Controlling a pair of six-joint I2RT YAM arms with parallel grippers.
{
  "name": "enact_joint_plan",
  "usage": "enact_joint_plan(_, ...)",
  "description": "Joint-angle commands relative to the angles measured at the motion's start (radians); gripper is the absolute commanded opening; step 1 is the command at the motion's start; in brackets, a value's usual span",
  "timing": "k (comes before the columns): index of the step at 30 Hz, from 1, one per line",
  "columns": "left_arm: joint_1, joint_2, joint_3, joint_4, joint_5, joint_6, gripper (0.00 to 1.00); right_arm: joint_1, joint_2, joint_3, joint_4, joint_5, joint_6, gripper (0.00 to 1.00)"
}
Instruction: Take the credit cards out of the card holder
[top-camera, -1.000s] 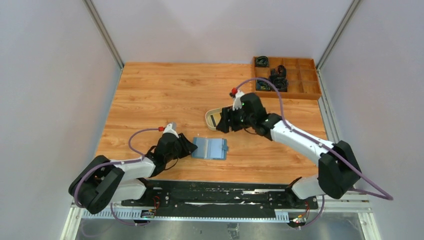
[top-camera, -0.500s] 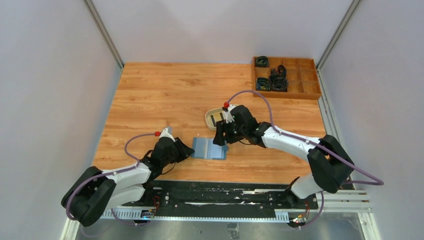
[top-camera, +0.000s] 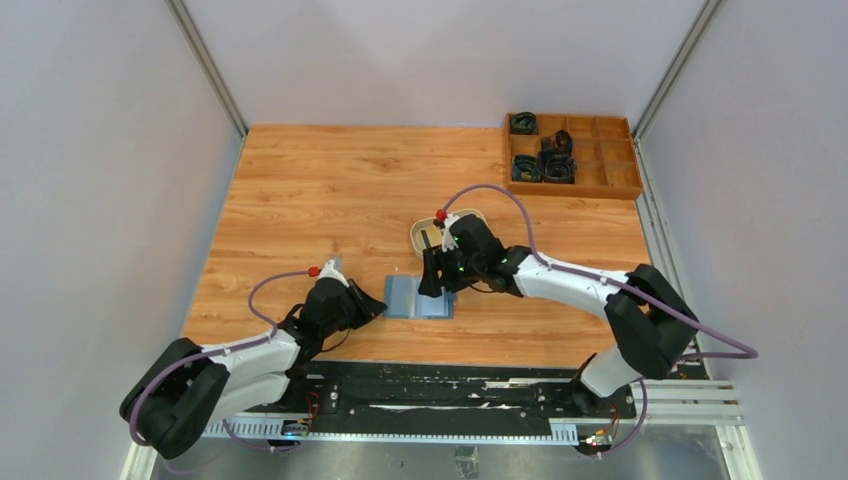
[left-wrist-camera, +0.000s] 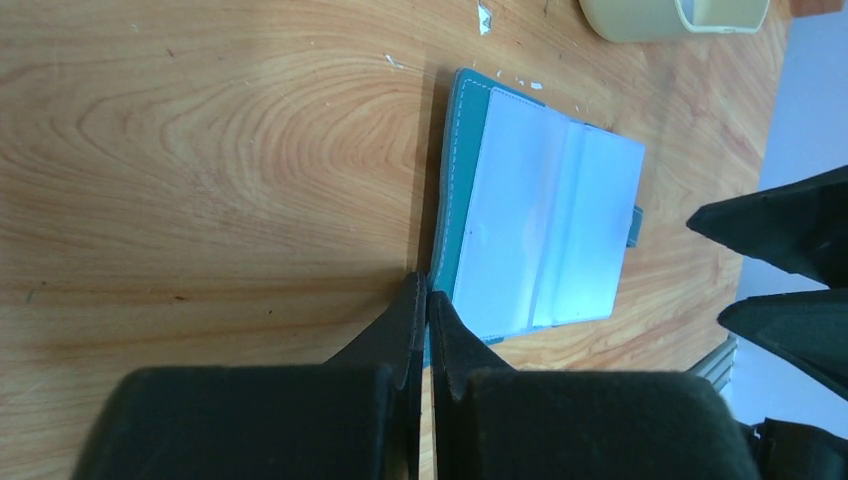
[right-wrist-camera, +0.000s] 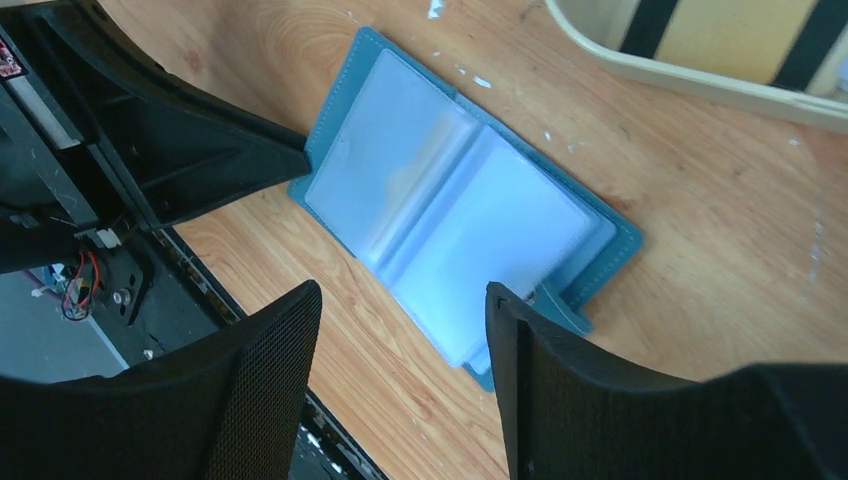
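Note:
The card holder (top-camera: 408, 297) (left-wrist-camera: 540, 230) (right-wrist-camera: 450, 210) lies open flat near the table's front edge, its teal cover under pale clear sleeves. No card sits in those sleeves. My left gripper (top-camera: 378, 300) (left-wrist-camera: 427, 288) is shut, its tips touching the holder's left edge low on the wood. My right gripper (top-camera: 432, 282) (right-wrist-camera: 400, 300) hangs open just above the holder's right half, near its small tab (right-wrist-camera: 555, 305). A tan credit card with dark stripes (right-wrist-camera: 715, 25) lies in the beige tray (right-wrist-camera: 650, 75).
The beige tray (top-camera: 416, 238) (left-wrist-camera: 640, 20) sits right behind the holder, half covered by my right arm. A wooden compartment box (top-camera: 590, 178) with dark items stands at the back right. The black base rail (top-camera: 430, 385) runs along the near edge.
My right gripper has swung from the tray towards the near left and now hangs over the holder. My left gripper has closed at the holder's left edge.

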Motion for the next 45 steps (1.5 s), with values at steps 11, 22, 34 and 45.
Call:
enact_joint_plan(11,-0.002,-0.09,-0.057,-0.154,-0.003,0.023,0.0,0.195,0.351,0.48,-0.318,0.356,-0.065,0.69)
enact_joint_plan(22,-0.004,-0.092,-0.057,-0.181,-0.021,0.022,0.0,0.262,0.521,0.643,-0.495,0.486,-0.072,0.79)
enact_joint_plan(34,-0.002,-0.061,-0.057,-0.188,-0.086,0.004,0.0,0.285,0.522,0.605,-0.606,0.628,-0.126,0.8)
enact_joint_plan(45,-0.002,-0.044,-0.079,-0.189,-0.102,0.004,0.0,0.284,0.493,0.653,-0.593,0.565,-0.069,0.79)
